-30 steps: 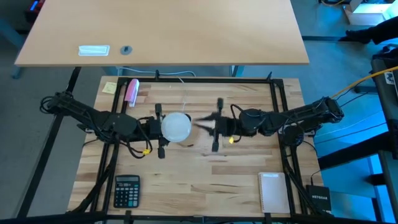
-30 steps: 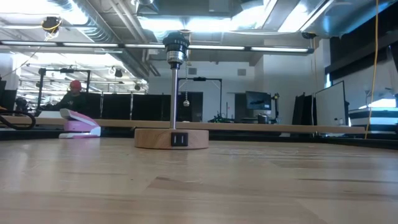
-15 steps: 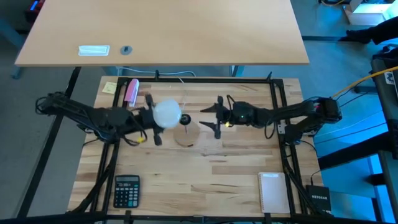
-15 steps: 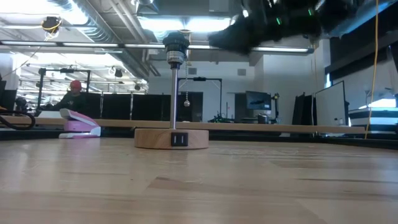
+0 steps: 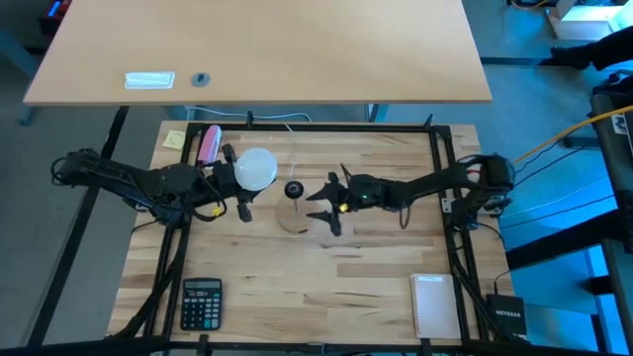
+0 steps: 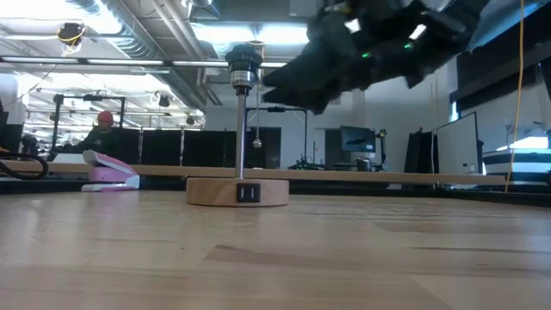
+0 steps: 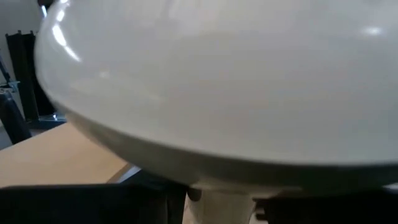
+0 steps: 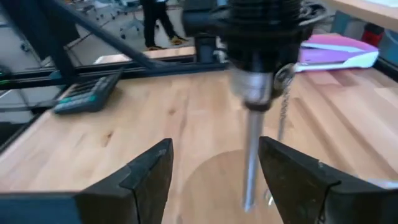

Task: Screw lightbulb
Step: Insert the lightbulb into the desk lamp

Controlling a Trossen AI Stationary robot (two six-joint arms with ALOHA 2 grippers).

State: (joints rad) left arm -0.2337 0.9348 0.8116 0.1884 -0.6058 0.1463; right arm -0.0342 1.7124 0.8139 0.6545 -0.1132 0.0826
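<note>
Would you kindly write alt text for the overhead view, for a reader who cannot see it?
From above, the left gripper holds a round white lightbulb just left of the black lamp socket on its round wooden base. The right gripper, fingers open, reaches toward the socket from the right on the wooden table.

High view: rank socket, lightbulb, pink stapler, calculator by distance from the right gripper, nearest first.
From the right gripper, whose fingers are open:
1. Black socket, just to its left on the lamp stand.
2. Lightbulb, further left, held in the left gripper.
3. Pink stapler, far-left corner.
4. Calculator, near-left.
</note>
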